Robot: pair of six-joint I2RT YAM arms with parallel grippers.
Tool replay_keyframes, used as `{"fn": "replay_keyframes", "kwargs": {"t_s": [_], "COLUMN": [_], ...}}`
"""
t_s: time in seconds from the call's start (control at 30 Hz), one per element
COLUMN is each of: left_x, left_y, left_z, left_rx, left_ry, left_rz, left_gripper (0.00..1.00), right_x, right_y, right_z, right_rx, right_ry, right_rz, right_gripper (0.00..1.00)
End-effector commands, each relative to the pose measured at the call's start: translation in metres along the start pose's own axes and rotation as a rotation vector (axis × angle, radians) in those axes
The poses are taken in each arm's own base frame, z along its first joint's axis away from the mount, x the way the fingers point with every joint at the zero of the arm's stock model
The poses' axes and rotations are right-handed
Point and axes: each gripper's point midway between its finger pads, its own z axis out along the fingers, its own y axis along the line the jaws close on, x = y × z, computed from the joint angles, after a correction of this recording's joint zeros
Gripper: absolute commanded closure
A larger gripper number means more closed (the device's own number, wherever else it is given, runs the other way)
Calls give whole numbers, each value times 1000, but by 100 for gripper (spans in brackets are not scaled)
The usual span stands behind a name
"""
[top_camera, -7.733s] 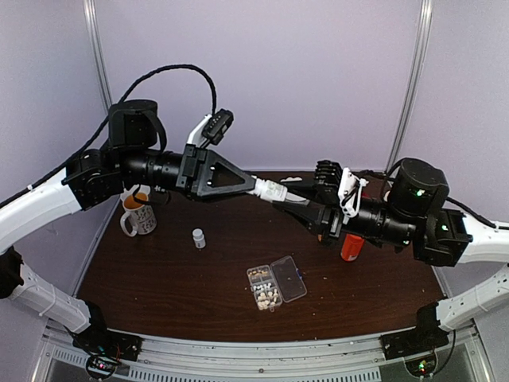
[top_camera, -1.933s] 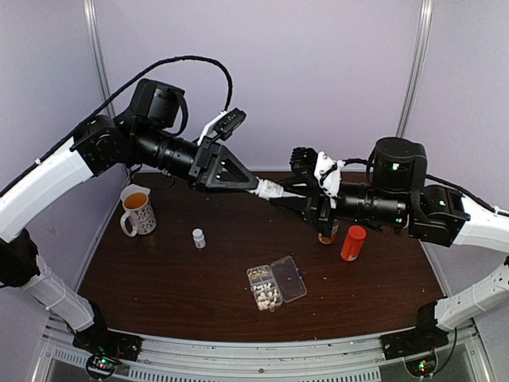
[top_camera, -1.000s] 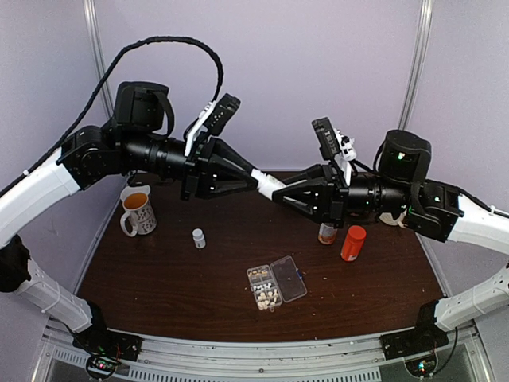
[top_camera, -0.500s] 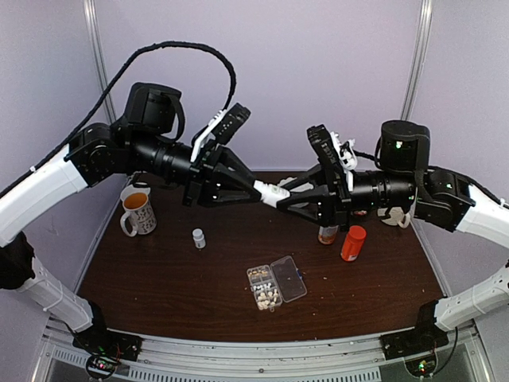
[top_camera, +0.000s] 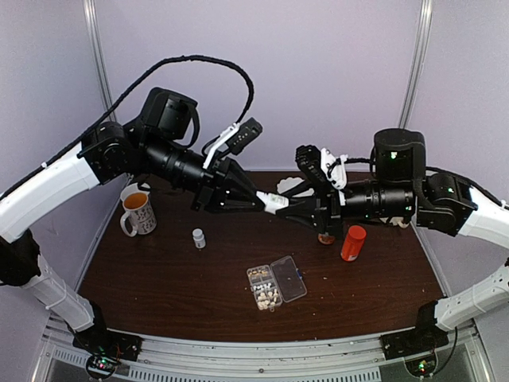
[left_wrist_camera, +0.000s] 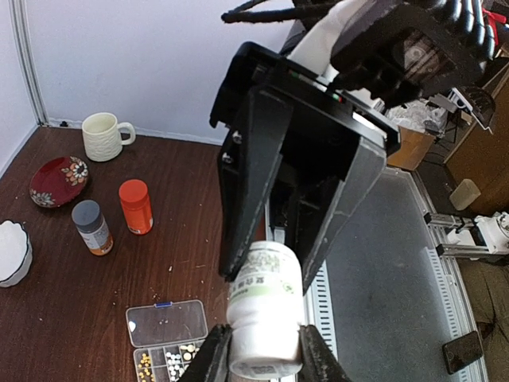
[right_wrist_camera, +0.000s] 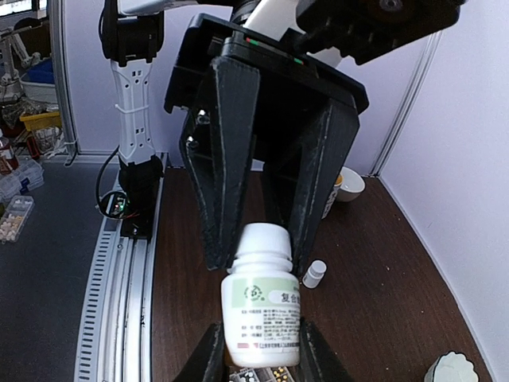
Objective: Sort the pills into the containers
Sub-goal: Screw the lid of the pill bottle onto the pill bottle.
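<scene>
Pills [top_camera: 266,296] are lying in pale clusters in some of the containers [top_camera: 261,278]. These are the little cells of the clear organiser box [top_camera: 289,277], which is sitting open on the surface [top_camera: 175,278] near the front, below my arms.

Up in the air, well above the box, I'm holding a white bottle [top_camera: 277,202] between both arms. My left pincer [left_wrist_camera: 262,362] is pinching the cap end and my right pincer [right_wrist_camera: 262,354] is pinching the labelled body. The two are facing each other nose to nose.

I'm reading this as the uncapping step, with one side bracing and the other twisting the lid loose so more pellets can be poured. Whether the cap is turning free, I can't tell from here.

Next, I'm judging, I'm needing a firm hold on the body and a clean twist and pull apart along the bottle's axis. After that comes a careful carry down over one cell, tipping slowly so nothing is scattering across the surface.
</scene>
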Motion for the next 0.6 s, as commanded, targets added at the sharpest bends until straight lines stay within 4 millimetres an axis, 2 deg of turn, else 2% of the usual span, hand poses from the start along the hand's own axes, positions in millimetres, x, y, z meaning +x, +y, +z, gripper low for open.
{"fn": "replay_keyframes", "kwargs": {"t_s": [0.0,0.1,0.37,0.5,0.57], "left_x": [1,0,-1,-2,-4], "left_y": [-2,-4,-2,-2,-1], "left_z": [20,17,11,8,7], "left_rx": [40,34,1,-13,-23], "left_ry": [12,-2,-16,-17,-21], "left_rz": [-17,-2,5,10,15], "left_gripper": [75,69,66,57,48], "right_x": [-51,-47,-33,-29,-29], "right_y": [-17,-20,-19,-19,-19], "right_z": [-6,-4,-8,-8,-8], "right_rx": [110,122,111,110,108], "right_ry": [-195,-193,-286,-325,-336], "right_rz": [-68,-20,123,160,168], "right_gripper": [100,100,100,100,100]}}
